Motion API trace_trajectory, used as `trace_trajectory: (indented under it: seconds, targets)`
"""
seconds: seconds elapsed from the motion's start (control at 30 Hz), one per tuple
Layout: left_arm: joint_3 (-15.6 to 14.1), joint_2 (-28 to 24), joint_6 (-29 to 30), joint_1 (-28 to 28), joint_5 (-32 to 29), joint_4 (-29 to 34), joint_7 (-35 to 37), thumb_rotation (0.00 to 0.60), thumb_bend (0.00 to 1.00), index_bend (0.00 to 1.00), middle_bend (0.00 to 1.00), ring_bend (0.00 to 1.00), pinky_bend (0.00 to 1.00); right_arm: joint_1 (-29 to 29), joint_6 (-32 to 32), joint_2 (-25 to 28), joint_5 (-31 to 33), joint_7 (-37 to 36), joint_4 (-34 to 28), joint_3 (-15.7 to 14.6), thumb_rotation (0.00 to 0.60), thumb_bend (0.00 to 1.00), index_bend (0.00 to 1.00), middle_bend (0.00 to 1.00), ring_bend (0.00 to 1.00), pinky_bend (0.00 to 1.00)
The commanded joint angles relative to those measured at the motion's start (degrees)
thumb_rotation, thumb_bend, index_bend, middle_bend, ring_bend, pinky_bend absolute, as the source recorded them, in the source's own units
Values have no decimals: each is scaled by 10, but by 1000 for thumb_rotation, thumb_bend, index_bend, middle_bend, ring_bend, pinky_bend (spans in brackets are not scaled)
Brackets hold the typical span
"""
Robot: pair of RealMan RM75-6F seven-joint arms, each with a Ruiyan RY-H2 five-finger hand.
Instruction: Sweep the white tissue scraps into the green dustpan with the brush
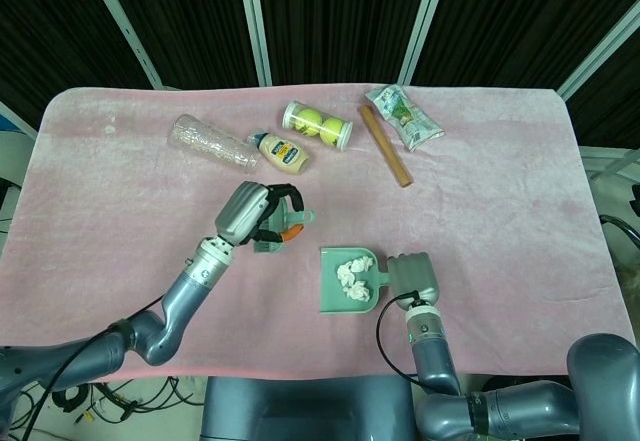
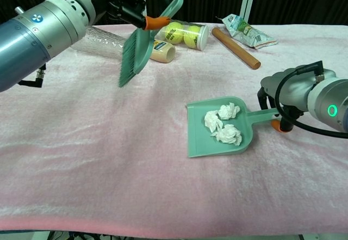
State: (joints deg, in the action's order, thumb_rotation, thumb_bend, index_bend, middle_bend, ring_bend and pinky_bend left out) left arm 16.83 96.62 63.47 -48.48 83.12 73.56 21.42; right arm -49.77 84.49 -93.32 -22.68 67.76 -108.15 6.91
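- Up at the left, the left hand (image 2: 128, 3) grips the brush (image 2: 137, 47) by its green handle, bristles hanging downward above the pink cloth (image 2: 98, 142); from the head view the same left hand (image 1: 252, 219) sits well left of the dustpan.
- Over on the right, the right hand (image 2: 288, 96) is closed around the handle end of the green dustpan (image 2: 198, 139), its fingers orange at the tip; in the head view the right hand (image 1: 412, 276) lies just beside the pan's right edge.
- Inside the dustpan lie the white tissue scraps (image 2: 222, 124), a few crumpled clumps grouped toward the handle side; the pan rests flat on the cloth with its open mouth toward the robot's left.
- Brush and dustpan are apart, with bare pink cloth between them.
- Farther back sit a clear plastic bottle (image 1: 210, 144) on its side, a mayonnaise bottle (image 1: 282, 151), a tube of tennis balls (image 1: 318, 125), a wooden stick (image 1: 385, 145) and a green snack packet (image 1: 404, 115).
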Motion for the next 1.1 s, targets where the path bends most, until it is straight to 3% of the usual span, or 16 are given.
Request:
trace_trajectory:
  seconds: [0.03,0.17,0.37,0.53,0.6,0.83,1.1]
  targets:
    - [-6,-11,0,4,0,1,-2,600,377,620,587,889,1000,1,2,-1,1,2,1,-1,600,384,445,376,680,823]
    - [-12,-23,2,9,0,5,-5,600,377,620,585,889,1000,2,6,-2,8,7,2,0,600,342,327,327,674,823]
    - [-17,-35,5,15,-3,15,-8,600,378,620,582,889,1000,4,9,-1,10,10,1,1,600,317,261,290,673,823]
    - [-23,-45,7,18,0,24,-18,600,378,620,582,889,1000,7,14,5,15,16,-2,-1,600,231,62,170,661,823]
    - [-28,-51,7,18,6,26,-28,600,377,620,583,889,1000,8,18,9,14,20,-4,-3,600,221,30,149,659,823]
    - [-62,-98,-48,15,2,40,-105,600,377,616,587,889,1000,21,21,37,-10,1,-24,-9,600,220,27,147,658,823]
    - [-87,-122,-112,28,-74,62,-212,600,378,605,586,889,1000,33,13,71,-18,-17,-43,-10,600,220,25,147,658,823]
